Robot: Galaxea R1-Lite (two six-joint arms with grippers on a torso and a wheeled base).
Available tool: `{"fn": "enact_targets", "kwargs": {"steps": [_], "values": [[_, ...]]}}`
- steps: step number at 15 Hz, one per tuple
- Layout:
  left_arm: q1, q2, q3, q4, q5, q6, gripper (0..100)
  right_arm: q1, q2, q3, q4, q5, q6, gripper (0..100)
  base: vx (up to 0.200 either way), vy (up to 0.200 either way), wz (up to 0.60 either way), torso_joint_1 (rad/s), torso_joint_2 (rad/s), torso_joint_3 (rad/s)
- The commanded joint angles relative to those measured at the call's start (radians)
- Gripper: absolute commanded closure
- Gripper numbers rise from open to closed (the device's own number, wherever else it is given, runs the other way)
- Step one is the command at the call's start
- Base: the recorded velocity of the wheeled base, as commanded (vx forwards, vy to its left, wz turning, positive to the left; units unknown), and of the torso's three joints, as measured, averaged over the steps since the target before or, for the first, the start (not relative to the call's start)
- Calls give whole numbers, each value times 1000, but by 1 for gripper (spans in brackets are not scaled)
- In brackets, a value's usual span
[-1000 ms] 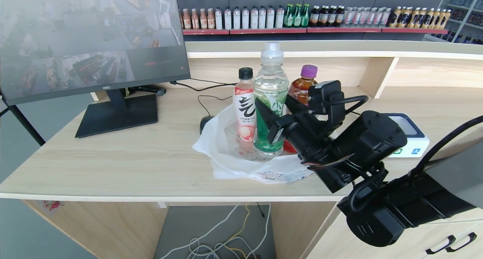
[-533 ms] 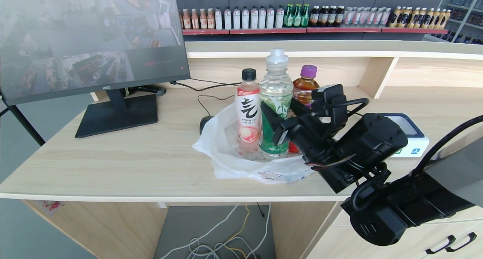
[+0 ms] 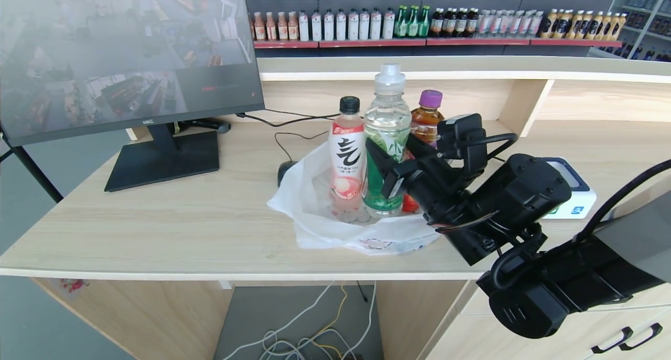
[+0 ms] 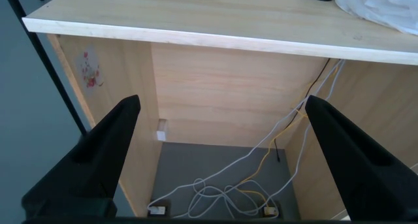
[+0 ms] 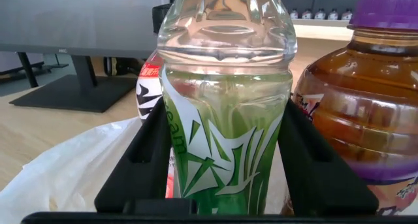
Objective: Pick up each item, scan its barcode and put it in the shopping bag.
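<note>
Right gripper (image 3: 390,167) (image 5: 225,160) clamped on the clear bottle (image 3: 387,116) (image 5: 225,80) at the shopping bag (image 3: 341,234).
Its fingers press both sides of the green-and-white label. The bottle is upright and holds clear liquid, its base in the white bag's open mouth on the desk (image 3: 157,218). Just beside it, in the bag, stands a pink-labelled bottle (image 3: 347,155) with a black cap, and behind it an amber drink (image 3: 425,120) with a purple cap. The left gripper (image 4: 221,106) hangs wide open and empty in front of the desk edge.
</note>
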Motion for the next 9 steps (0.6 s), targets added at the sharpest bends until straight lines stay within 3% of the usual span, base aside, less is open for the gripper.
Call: {"fn": "enact_targets", "kwargs": {"steps": [1, 9], "values": [[0, 0, 0, 0, 0, -1, 0, -12, -4, -3, -1, -1, -1, 100, 0, 0, 0, 0, 0, 0], [0, 0, 0, 0, 0, -1, 0, -2, 5, 45, -1, 1, -2, 100, 0, 0, 0, 0, 0, 0]]}}
